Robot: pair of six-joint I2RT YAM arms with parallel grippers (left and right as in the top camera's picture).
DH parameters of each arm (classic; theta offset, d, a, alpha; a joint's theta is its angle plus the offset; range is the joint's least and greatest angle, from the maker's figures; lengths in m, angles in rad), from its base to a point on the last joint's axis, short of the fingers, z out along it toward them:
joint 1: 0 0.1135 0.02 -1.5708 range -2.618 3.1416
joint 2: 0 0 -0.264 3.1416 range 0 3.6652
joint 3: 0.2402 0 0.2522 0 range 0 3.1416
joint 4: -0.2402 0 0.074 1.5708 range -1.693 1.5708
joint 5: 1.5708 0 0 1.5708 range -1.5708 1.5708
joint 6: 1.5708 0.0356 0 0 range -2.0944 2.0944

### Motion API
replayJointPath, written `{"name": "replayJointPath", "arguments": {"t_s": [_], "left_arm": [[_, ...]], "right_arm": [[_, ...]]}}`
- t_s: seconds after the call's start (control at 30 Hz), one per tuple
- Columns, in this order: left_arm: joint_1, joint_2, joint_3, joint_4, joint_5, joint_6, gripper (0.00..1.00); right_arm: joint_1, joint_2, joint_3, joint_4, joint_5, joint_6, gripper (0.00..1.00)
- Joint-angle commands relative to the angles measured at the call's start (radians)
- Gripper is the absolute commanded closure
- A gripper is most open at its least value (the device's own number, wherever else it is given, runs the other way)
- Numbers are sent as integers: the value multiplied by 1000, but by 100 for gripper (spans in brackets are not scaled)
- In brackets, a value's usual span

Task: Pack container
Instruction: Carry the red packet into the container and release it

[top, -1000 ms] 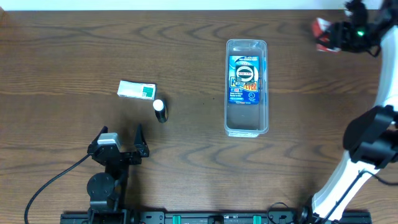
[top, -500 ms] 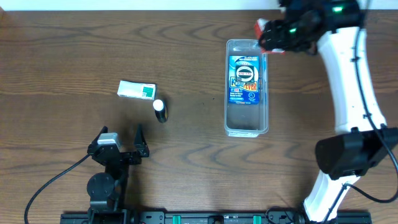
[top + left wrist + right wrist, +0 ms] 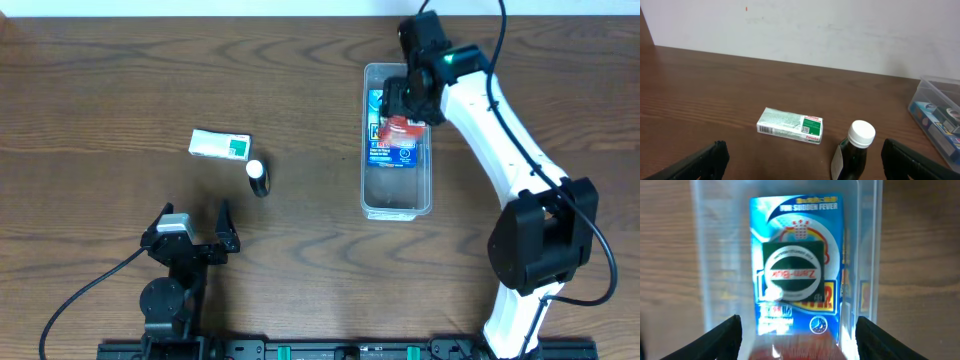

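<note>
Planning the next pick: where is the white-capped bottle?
Overhead, left half of the table: the bottle sits beside the white-and-green box, well left of the container.

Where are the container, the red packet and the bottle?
container [image 3: 397,195], overhead view, bare floor at its near end.
red packet [image 3: 407,127], overhead view, red face showing over the container.
bottle [image 3: 861,133], left wrist view, white cap.

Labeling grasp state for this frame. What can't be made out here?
Red packet: right wrist, blurred, cut by bottom edge; overhead, right jaws partly cover it. Held or released: unclear.
Bottle label: left wrist, cut by bottom edge.
Container: left wrist, cut by right edge.
</note>
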Motion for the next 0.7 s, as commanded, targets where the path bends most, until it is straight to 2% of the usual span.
{"name": "replayJointPath", "arguments": {"t_s": [0.0,0.47,0.67], "left_arm": [[5,-1,-32,-16,10,6,2],[5,-1,-32,-16,11,6,2],[5,-1,-32,-16,11,6,2]], "right_arm": [[7,9,-57,59,50,54,30],[6,9,-96,184,50,53,27],[6,9,-96,164,14,31,27]]}}
